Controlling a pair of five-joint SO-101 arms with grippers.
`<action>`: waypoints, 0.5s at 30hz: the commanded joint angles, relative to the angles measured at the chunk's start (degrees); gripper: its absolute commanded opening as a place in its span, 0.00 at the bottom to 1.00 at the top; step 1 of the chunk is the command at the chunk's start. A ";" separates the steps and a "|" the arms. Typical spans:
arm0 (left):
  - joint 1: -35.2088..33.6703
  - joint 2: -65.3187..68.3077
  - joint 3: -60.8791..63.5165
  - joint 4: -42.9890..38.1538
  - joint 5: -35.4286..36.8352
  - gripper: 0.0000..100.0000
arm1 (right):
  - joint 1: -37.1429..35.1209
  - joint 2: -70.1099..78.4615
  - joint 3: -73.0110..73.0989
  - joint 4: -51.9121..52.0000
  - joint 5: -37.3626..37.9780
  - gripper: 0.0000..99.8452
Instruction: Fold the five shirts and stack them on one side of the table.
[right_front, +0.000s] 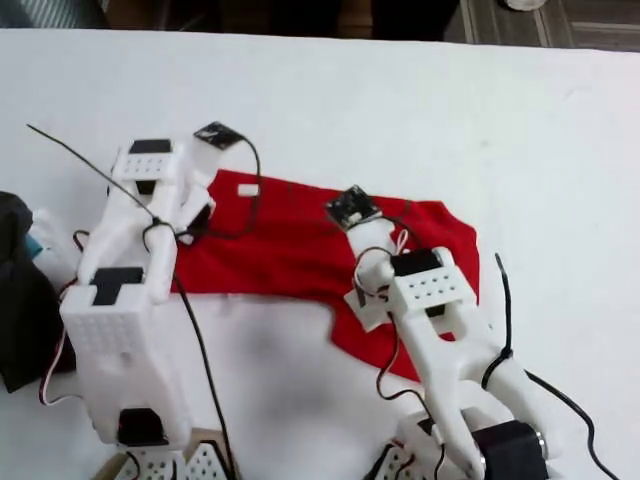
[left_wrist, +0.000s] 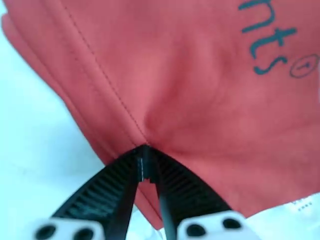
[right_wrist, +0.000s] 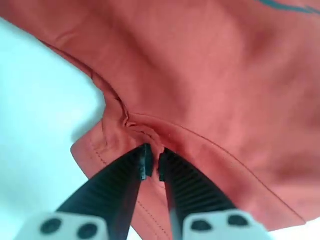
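Note:
A red shirt (right_front: 290, 245) lies partly spread on the white table (right_front: 450, 100), near its middle. My left gripper (right_front: 198, 224) is at the shirt's left side. In the left wrist view its black fingers (left_wrist: 120, 190) are shut on a pinched fold of red cloth (left_wrist: 200, 90) beside a seam. My right gripper (right_front: 358, 300) is at the shirt's lower edge. Its fingertips (right_wrist: 142, 167) are shut on a bunched hem of the red shirt (right_wrist: 210, 75), with bare table beside it.
A heap of dark cloth (right_front: 18, 290) sits at the table's left edge, close to the left arm's base. Cables hang from both arms. Bare white table stretches behind and to the right of the shirt.

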 joint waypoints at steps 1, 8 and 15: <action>-0.62 0.44 0.22 -1.23 0.53 0.02 | -1.10 -3.12 -0.18 2.42 0.70 0.02; -0.62 0.44 0.22 -1.23 0.26 0.02 | -6.11 -8.75 -0.09 12.88 10.90 0.02; -0.62 0.53 0.22 -1.23 0.26 0.02 | -8.40 -18.24 -0.09 20.62 15.91 0.05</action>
